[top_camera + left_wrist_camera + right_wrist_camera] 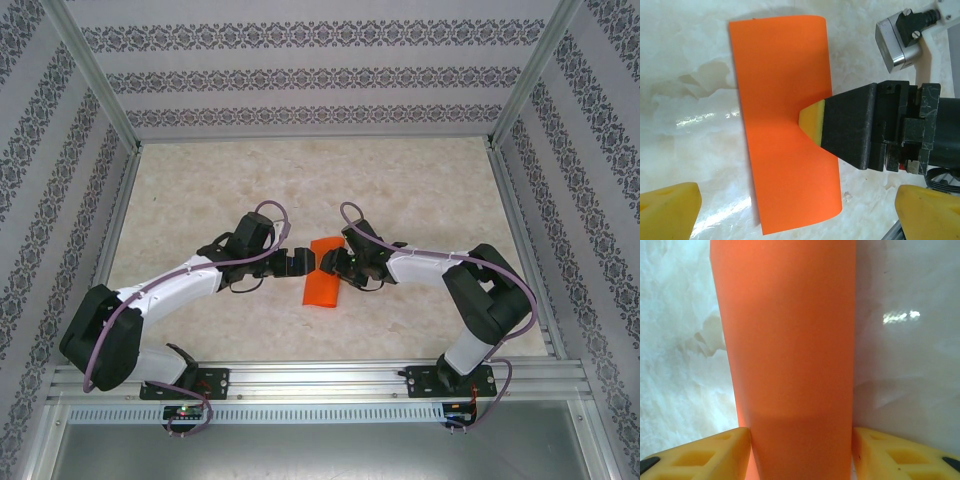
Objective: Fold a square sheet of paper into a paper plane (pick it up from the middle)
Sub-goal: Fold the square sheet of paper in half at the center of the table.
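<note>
Left wall: patterned grey-and-white panel (pixel 40 150) along the left side of the pale marbled counter (pixel 200 190).

Left arm: white and black arm (pixel 170 290) that reaches from the near-left rail toward the middle of the counter.

Left gripper: the left gripper (pixel 295 262) sits just left of the paper with its jaws wide and nothing between them that it holds. In its own wrist view the yellow fingertips (pixel 670 210) stand far apart, and the near end of the strip lies between them.

Paper: bright orange sheet of paper (pixel 322 280), folded into a long narrow strip. It lies in the middle of the counter between the two grippers, a little aslant. Its right long edge (pixel 827 75) looks rounded rather than creased flat.

Right gripper: the right gripper (pixel 335 262) comes in from the right at the strip's middle. In the left wrist view one black finger with a yellow pad (pixel 812 122) overlaps the strip's right edge. In its own view the jaws are part-way apart, with a yellow finger (pixel 720 452) at each side of the orange strip (pixel 785 340). Whether they press on it cannot be told.

Right arm: white and black arm (pixel 470 290) bent back to its base on the near-right rail (pixel 320 380).
</note>
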`<state>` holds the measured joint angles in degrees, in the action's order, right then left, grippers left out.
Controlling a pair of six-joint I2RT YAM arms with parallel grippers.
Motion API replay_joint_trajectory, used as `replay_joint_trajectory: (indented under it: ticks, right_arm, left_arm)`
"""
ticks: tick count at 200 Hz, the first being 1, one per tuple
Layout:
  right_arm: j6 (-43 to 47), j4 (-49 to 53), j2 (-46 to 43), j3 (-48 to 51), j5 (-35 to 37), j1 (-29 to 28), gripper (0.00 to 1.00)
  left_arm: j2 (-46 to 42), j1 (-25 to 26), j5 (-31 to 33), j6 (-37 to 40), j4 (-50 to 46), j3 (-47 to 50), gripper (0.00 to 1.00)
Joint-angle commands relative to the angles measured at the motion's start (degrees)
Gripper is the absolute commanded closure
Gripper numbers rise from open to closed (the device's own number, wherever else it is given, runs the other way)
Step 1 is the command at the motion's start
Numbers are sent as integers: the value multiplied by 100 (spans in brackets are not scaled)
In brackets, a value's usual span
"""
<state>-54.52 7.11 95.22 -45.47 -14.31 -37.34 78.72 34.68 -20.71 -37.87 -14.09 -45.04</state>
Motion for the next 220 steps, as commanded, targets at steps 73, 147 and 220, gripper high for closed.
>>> replay_joint_trajectory:
  ticks: [73,147,220]
  right_arm:
    - [227,383,-71,-85,404,-47,36]
    - [546,1423,-338,-447,717,2,33]
    - [273,1712,-390,-501,1062,10,30]
  left_arm:
    - [-539,83,672,-83,136,56,0]
    - [-797,-20,878,-120,396,331,0]
    - [-580,-44,737,-63,593,303,0]
